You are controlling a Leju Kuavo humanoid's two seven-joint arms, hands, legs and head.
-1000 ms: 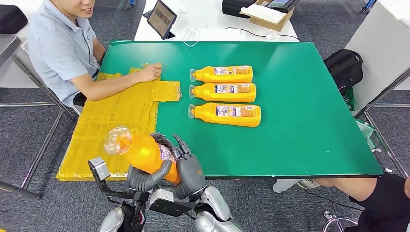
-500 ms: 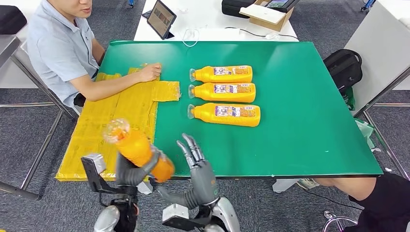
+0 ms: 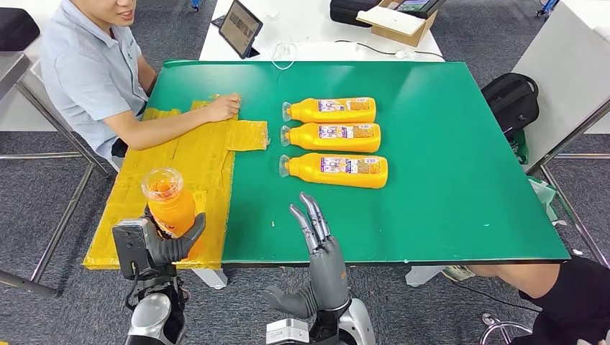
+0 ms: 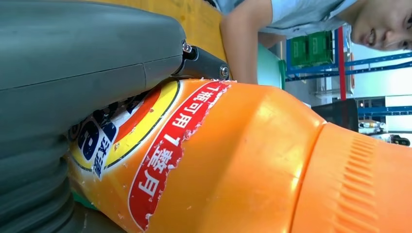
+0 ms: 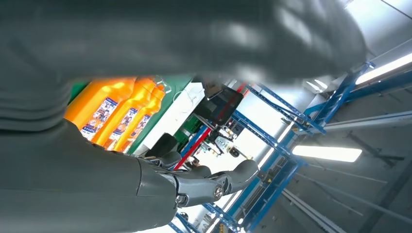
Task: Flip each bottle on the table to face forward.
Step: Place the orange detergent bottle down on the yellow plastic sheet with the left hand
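left hand [image 3: 167,244] grips orange bottle [image 3: 168,202] upright; wrist view shows torn label [image 4: 167,150]; right hand [image 3: 321,251] spread, empty.

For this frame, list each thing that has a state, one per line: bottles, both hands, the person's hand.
Held bottle: upright, cap up, gripped over the yellow mat.
Left hand: grips the held bottle.
Right hand: holds nothing, fingers apart, at the table's near edge.
Three bottles: lying on their sides in a row on the green table, labels up, caps toward the mat.
Person's hand: resting on the mat.
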